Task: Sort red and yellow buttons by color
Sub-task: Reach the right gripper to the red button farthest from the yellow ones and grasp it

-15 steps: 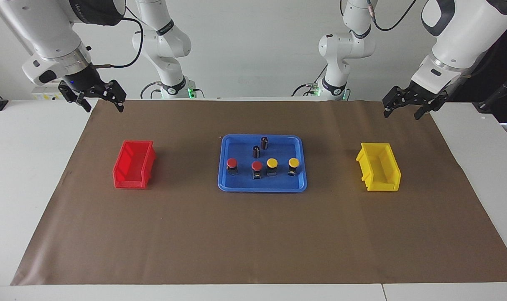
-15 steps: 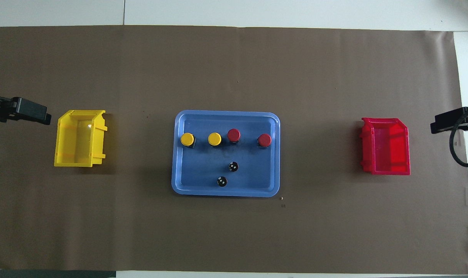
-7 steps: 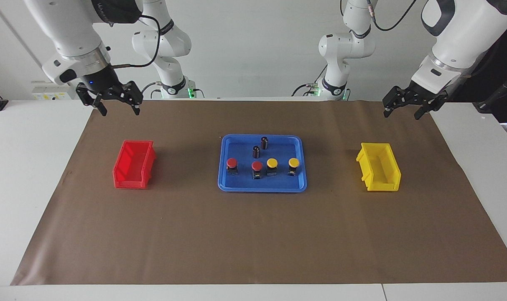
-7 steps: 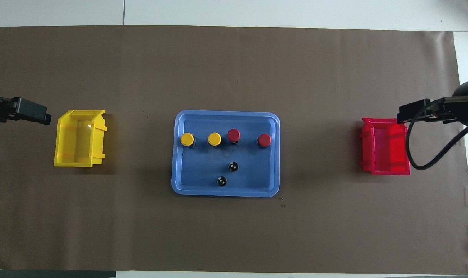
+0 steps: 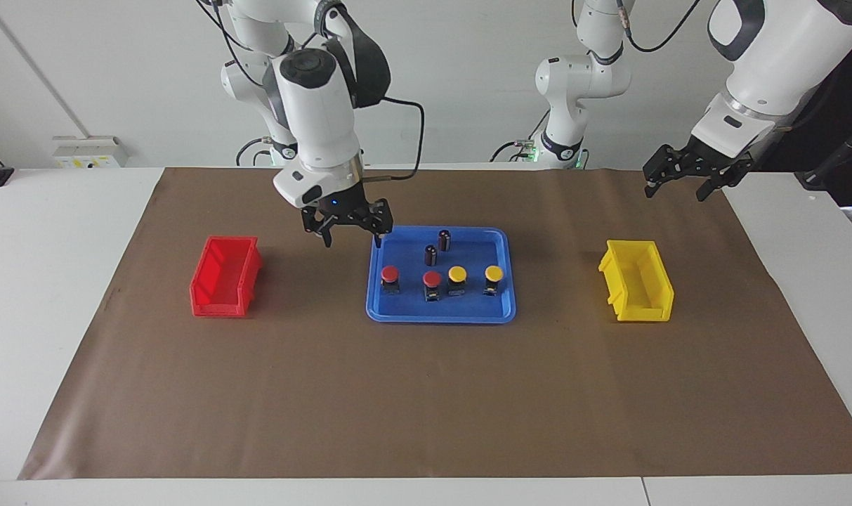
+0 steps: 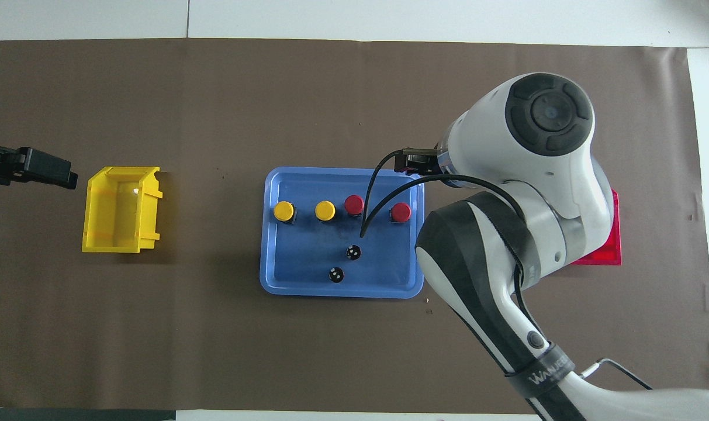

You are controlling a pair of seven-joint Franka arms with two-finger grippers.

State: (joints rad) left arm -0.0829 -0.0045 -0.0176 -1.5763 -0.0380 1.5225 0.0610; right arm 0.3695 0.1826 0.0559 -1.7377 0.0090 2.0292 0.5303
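Two red buttons (image 5: pixel 390 279) (image 5: pixel 432 284) and two yellow buttons (image 5: pixel 457 280) (image 5: pixel 494 279) stand in a row in the blue tray (image 5: pixel 397 314). In the overhead view the red ones (image 6: pixel 400 212) (image 6: pixel 354 204) and the yellow ones (image 6: pixel 325 210) (image 6: pixel 283 211) show in the tray (image 6: pixel 272 280). My right gripper (image 5: pixel 352 241) is open and empty, in the air over the tray's corner toward the right arm's end. My left gripper (image 5: pixel 675 191) is open and empty, and waits in the air over the mat's edge near the yellow bin (image 5: pixel 638 281).
The red bin (image 5: pixel 225 275) stands toward the right arm's end; in the overhead view the right arm (image 6: pixel 541 152) covers most of it. The yellow bin (image 6: pixel 120 210) stands toward the left arm's end. Two dark capless cylinders (image 5: pixel 444 240) (image 5: pixel 430 254) stand in the tray, nearer to the robots than the buttons.
My right arm has swung from the mat's corner near the red bin to the tray and come lower. The left arm, buttons and bins have not moved.
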